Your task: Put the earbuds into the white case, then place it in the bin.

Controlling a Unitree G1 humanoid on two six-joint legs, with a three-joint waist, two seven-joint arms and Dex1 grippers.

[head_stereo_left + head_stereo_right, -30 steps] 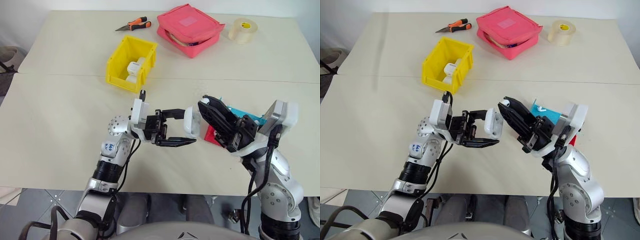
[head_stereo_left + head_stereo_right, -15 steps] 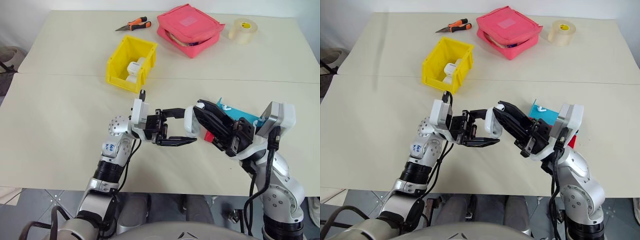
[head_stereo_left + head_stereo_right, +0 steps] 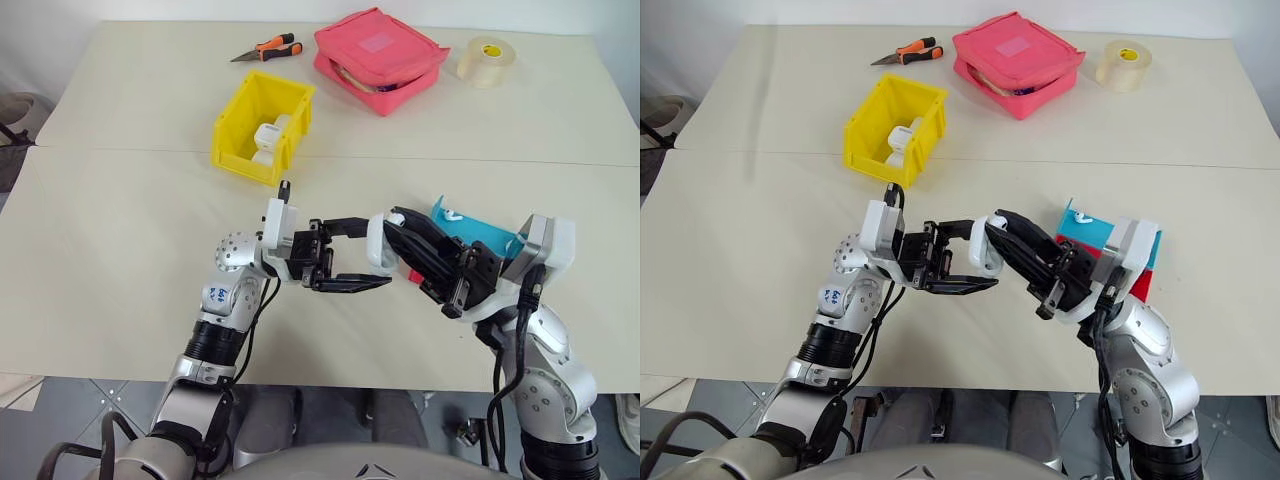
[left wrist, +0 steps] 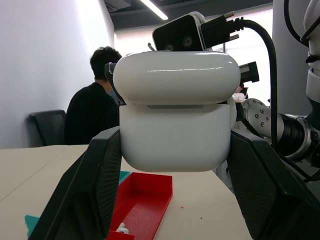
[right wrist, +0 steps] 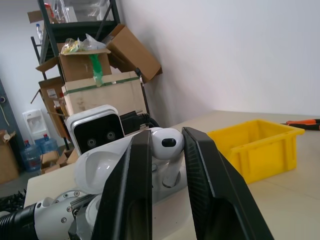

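The left gripper (image 3: 352, 252) is clamped on the white case (image 4: 176, 117), which sits upright between its 2 fingers, lid ajar. The case juts toward the right arm and floats well above the table.

Just beside it, the right gripper (image 5: 167, 165) pinches 1 of the earbuds (image 5: 166, 150) between its fingertips, stem pointing down, with the open case directly behind and below it. My guess is the coming move turns on that short drop: stem lined up with the case's well, right arm doing the travel.

The bin (image 3: 262, 125) lies well beyond both grippers, on the left arm's side, already holding similar white cases.
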